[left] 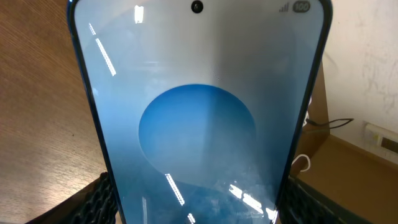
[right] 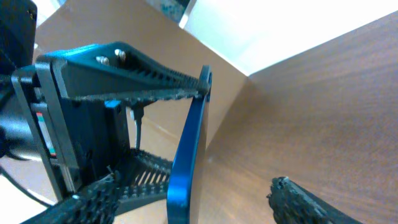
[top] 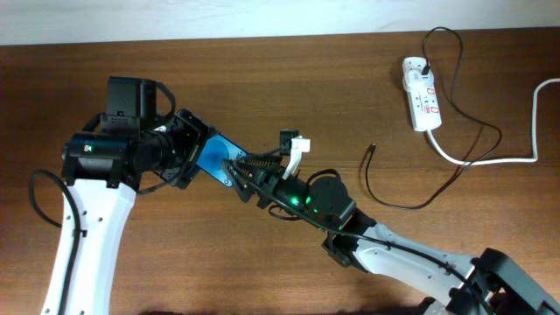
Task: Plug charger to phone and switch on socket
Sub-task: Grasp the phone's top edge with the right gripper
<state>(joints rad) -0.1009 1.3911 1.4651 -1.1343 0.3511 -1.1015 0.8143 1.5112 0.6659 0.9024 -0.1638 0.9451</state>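
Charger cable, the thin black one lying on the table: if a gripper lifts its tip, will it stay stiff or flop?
Probably floppy: the cable lies in loose curves. Likely light, being so thin. Its far end seems to run to the socket, so pulling hard might drag that.

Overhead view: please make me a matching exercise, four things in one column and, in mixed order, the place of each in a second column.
1 phone
2 socket
3 charger plug tip
4 white cord

A loose on the table, left of the socket
B held in the left gripper
C far right, near the back edge
D runs out at the right edge

Pairs: 1-B, 2-C, 3-A, 4-D
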